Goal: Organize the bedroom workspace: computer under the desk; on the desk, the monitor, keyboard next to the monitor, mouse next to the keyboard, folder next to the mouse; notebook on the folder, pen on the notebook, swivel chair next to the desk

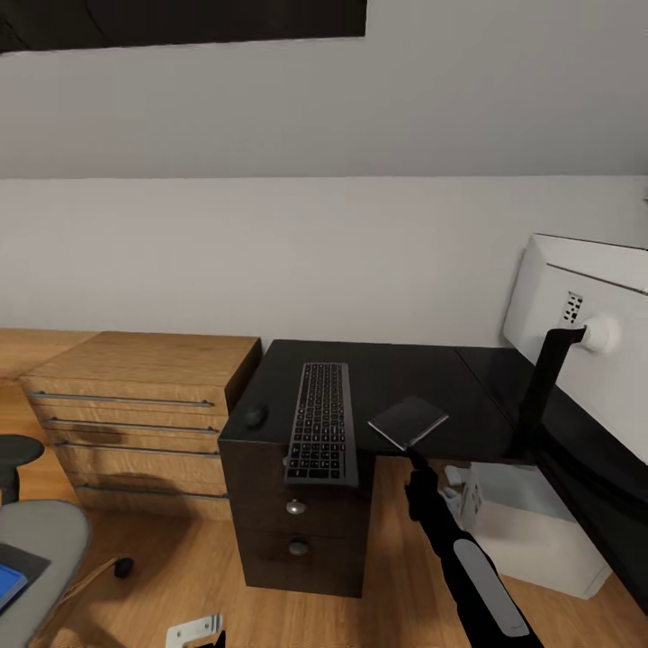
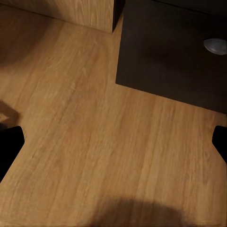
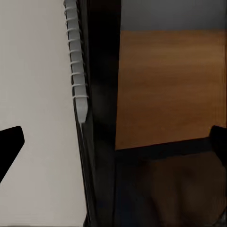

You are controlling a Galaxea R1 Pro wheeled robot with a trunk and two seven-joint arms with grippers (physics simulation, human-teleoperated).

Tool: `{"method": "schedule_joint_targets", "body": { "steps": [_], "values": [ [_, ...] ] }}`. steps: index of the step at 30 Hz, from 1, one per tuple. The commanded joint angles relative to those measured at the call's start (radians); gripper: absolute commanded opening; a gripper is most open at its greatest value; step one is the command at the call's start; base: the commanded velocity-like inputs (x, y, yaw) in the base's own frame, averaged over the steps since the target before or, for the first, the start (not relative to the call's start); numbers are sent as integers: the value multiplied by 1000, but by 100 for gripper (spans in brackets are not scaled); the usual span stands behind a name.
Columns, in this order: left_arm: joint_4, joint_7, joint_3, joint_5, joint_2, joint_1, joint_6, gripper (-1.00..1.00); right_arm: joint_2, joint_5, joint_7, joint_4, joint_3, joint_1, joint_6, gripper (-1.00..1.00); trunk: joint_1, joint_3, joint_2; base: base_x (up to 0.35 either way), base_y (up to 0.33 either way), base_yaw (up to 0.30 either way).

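**A:** ok so where are we at? We see the desk (image 1: 396, 378) dead ahead, with the keyboard (image 1: 321, 421) lying lengthwise on it and its near end hanging over the front edge above the drawers (image 1: 297, 526). The mouse (image 1: 256, 417) sits just beside it at 9 o'clock, near the desk's left corner.

**B:** yep, and the notebook (image 1: 408, 421) is at about 3 o'clock from the keyboard, flat on the desk, one corner right at the front edge. Our right gripper (image 1: 416, 457) is up under that corner. In the right wrist view we get the notebook's spiral binding (image 3: 75, 61) close up, with the black fingertips (image 3: 10, 144) far apart at either side, so the fingers are spread, clamped on nothing.

**A:** monitor (image 1: 589, 346) is at 2 o'clock on the desk, white back toward us, on its black stand (image 1: 544, 382). The computer (image 1: 531, 522) is on the floor under the desk.

**B:** left gripper (image 2: 113, 142) is low, pointing at the wood floor (image 2: 80, 132) near the drawer unit, fingers wide apart too. At 8 o'clock we've got the chair (image 1: 36, 549) with a sliver of the blue folder (image 1: 9, 580) on the seat. Wooden cabinet (image 1: 144, 414) stands just left of the desk at 10 o'clock.
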Motion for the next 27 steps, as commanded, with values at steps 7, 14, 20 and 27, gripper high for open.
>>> {"method": "schedule_joint_targets", "body": {
  "steps": [7,14,20,27],
  "values": [
    [-2,7,-2,7,0,0,4,100,0,-9,1,-1,0,0,1,100,0,-1,0,-123,0,0],
    [-2,7,-2,7,0,0,4,100,0,-9,1,-1,0,0,1,100,0,-1,0,-37,0,0],
    [-2,7,-2,8,0,0,4,100,0,-8,1,-1,0,0,1,100,-8,5,14,-6,0,0],
    [4,10,-1,10,0,0,7,100,-1,-2,-7,0,-1,0,-2,100,-35,27,63,0,0,0]
  ]
}}
